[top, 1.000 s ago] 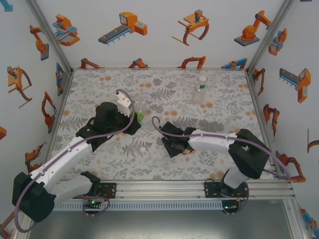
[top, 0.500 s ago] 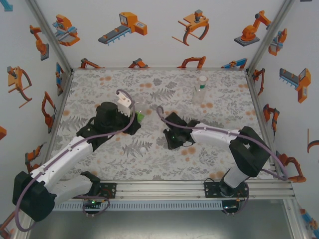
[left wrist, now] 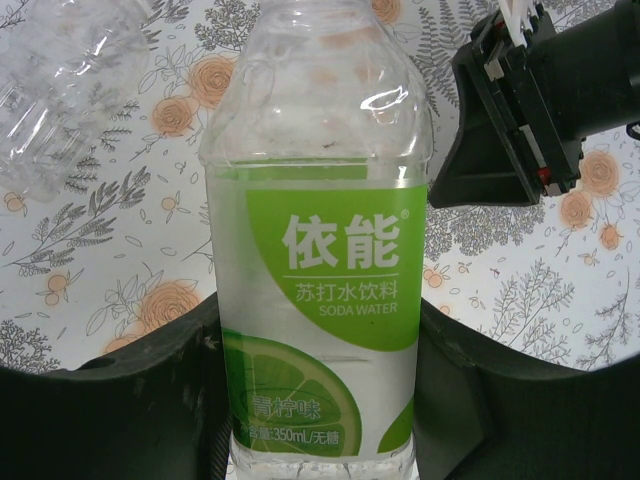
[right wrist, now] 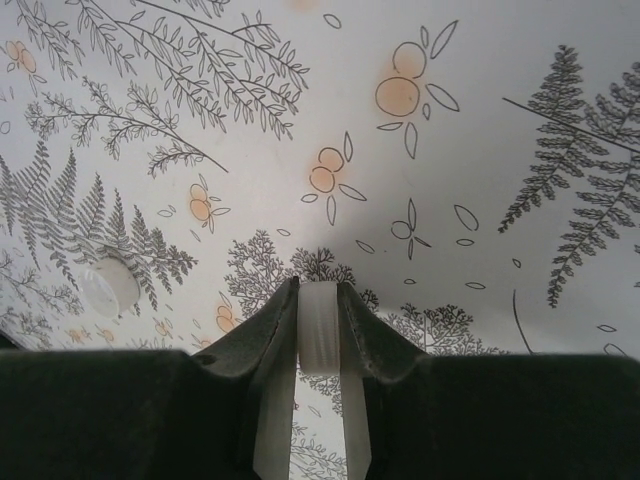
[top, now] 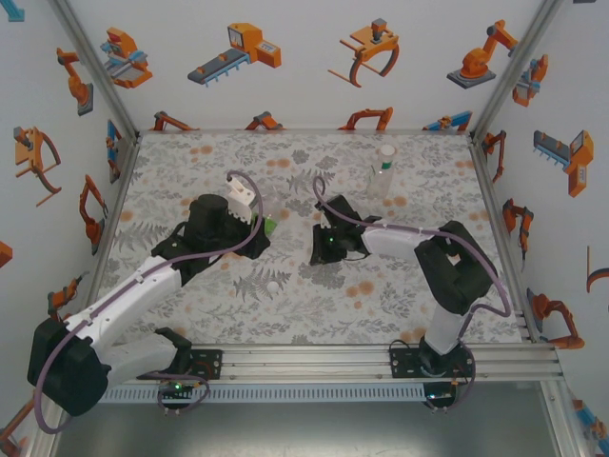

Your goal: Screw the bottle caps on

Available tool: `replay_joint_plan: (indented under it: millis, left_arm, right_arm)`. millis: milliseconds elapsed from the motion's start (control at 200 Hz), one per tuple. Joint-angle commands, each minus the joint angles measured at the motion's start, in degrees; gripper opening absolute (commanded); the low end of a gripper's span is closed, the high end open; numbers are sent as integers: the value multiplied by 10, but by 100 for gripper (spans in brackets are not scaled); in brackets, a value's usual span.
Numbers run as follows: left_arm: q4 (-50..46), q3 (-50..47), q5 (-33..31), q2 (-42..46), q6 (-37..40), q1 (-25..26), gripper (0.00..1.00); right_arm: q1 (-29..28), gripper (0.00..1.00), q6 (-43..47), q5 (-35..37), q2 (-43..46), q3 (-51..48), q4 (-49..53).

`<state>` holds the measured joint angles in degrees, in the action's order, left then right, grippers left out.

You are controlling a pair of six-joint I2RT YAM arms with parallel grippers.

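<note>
Sitting inside right gripper (right wrist: 319,291): white cap (right wrist: 320,335)

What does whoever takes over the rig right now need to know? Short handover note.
Left gripper: shut on the green-label bottle; its mouth is out of frame, so I cannot tell whether it is capped.
Right gripper: shut on a white cap, held edge-on above the table, close to that bottle.
A second white cap lies loose near the front.
A far bottle stands at the back right.
Done: one cap picked up.
Left: screw it on, then cap the rest.
</note>
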<state>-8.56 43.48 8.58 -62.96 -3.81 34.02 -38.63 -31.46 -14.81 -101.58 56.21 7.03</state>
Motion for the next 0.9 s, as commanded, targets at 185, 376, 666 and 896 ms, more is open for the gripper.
replay_joint_plan:
  millis: [185, 376, 666, 896]
  left_arm:
    - [11, 13, 4, -4, -2, -5, 0]
    - [0, 10, 1, 6, -4, -7, 0]
    - [-11, 18, -2, 8, -6, -8, 0]
    - [-17, 22, -3, 11, -9, -9, 0]
  right_arm:
    - [13, 45, 1, 69, -13, 24, 106]
    - [12, 55, 3, 105, -16, 52, 156]
    - [12, 36, 16, 83, -14, 58, 159]
    - [15, 27, 9, 35, -13, 58, 131]
